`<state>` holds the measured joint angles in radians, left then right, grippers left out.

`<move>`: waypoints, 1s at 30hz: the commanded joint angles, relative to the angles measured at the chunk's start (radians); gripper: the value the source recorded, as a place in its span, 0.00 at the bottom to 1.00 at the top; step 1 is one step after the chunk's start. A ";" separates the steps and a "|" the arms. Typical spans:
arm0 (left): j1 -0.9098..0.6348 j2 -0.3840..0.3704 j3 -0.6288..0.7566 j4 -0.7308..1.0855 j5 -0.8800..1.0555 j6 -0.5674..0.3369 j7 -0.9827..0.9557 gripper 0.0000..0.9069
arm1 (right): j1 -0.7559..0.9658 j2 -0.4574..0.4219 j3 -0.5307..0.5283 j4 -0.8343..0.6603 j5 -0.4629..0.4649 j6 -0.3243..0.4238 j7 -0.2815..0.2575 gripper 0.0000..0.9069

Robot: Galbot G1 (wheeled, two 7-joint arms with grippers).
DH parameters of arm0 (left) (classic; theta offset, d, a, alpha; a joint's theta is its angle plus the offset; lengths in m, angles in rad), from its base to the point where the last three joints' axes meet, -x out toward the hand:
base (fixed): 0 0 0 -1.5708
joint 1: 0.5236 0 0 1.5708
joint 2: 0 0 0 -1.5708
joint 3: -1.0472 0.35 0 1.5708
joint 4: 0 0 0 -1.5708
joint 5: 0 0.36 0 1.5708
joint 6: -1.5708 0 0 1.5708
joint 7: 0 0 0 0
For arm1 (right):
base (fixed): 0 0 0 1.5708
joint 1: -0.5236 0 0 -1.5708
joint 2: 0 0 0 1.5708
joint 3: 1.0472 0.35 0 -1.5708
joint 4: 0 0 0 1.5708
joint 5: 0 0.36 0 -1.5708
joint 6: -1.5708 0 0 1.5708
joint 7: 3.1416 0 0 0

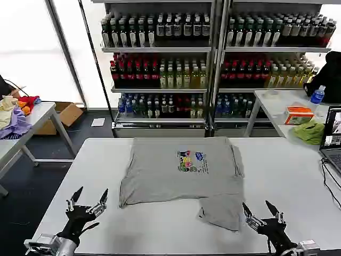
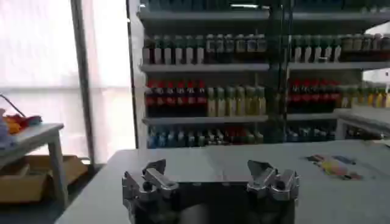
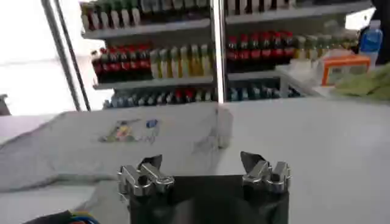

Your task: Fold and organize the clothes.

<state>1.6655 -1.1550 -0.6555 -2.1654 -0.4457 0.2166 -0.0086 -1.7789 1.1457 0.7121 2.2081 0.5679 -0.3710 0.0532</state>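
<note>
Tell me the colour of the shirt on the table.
Light grey shirt with a small multicolour chest print; clearest in the head view.

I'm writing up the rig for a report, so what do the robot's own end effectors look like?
Both match: the left end effector and right end effector each have two black, pointed fingers on silver metal knuckle blocks and a black body. Coloured wiring shows beside the right one in its wrist view.

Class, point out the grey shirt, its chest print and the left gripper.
grey shirt [image 1: 160,176]: head view, plain fabric left of centre.
chest print [image 1: 190,161]: head view, middle of the multicolour print.
left gripper [image 1: 89,194]: head view, midway between its open fingertips.
</note>
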 commanded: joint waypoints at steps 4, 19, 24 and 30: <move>-0.121 0.187 0.181 0.024 -0.253 0.350 -0.104 1.00 | 0.028 0.006 -0.073 0.022 0.027 -0.184 0.105 1.00; -0.272 0.139 0.245 0.171 -0.231 0.328 -0.108 1.00 | 0.141 0.081 -0.228 -0.017 -0.096 -0.207 0.140 1.00; -0.306 0.107 0.256 0.195 -0.227 0.329 -0.129 1.00 | 0.150 0.089 -0.248 -0.027 -0.118 -0.207 0.139 1.00; -0.325 0.073 0.262 0.218 -0.225 0.348 -0.149 1.00 | 0.146 0.093 -0.249 -0.053 -0.142 -0.206 0.120 1.00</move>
<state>1.3970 -1.0547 -0.4128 -1.9971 -0.6607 0.5327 -0.1293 -1.6491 1.2323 0.4983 2.1679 0.4518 -0.5588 0.1736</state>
